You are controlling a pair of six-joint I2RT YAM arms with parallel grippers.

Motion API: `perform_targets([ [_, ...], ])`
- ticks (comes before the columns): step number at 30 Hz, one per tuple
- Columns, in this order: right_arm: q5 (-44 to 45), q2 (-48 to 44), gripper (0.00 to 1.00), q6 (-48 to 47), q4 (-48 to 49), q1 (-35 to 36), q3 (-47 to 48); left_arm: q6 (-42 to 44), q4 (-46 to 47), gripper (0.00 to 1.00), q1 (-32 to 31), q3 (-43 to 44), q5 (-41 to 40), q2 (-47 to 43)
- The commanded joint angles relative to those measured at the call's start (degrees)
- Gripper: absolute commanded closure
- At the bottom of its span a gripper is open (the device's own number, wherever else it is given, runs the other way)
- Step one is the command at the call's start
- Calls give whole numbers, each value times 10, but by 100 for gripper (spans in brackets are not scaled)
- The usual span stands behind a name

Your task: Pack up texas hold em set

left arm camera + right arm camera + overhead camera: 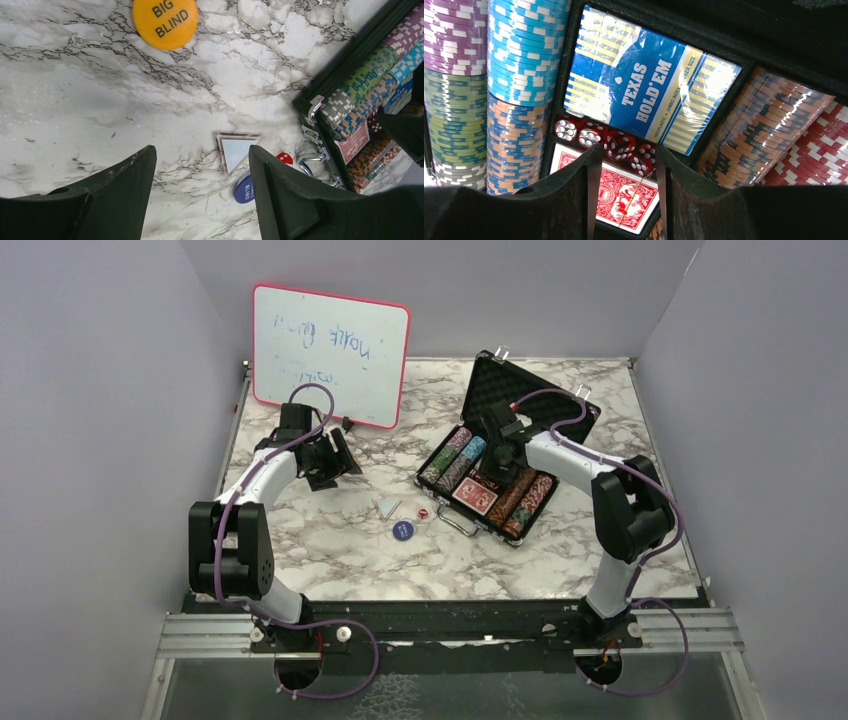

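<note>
The black case (512,388) lies open on the right half of the marble table (330,565), with its foam-lined lid raised toward the back wall and its metal handle facing the arms. The right gripper (626,165) hangs low over the case's middle compartment. Its fingers stand a little apart and clasp nothing. Just beneath them a row of red dice (606,141) sits between a blue pack (649,95) printed TEXAS HOLD'EM and the red-backed cards (621,197). Striped chip stacks (519,55) fill the troughs on both sides of that compartment. The left gripper (201,152) hovers above the bare table on the left side, near the pink-framed whiteboard (330,355), its fingers spread wide and empty. Some pieces lie outside the case. An orange button (165,20) marked BIG BLIND rests on the marble well apart from the case. A blue button (244,187) and a loose red die (285,158) lie close to the handle. A pale wedge-shaped piece (235,150) sits just beside them, and what it is cannot be told.
</note>
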Motion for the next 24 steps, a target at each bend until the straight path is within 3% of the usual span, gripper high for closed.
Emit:
perform_targets([
  [1, -16, 19, 53, 7, 6, 0, -5, 6, 1, 29, -3, 10, -7, -1],
  [10, -1, 5, 50, -8, 19, -1, -3, 6, 1, 29, -2, 9, -8, -4],
  [17, 52, -27, 47, -21, -26, -1, 19, 6, 1, 29, -2, 8, -8, -4],
  [24, 44, -34, 52, -9, -35, -1, 5, 6, 1, 29, -2, 6, -9, -3],
])
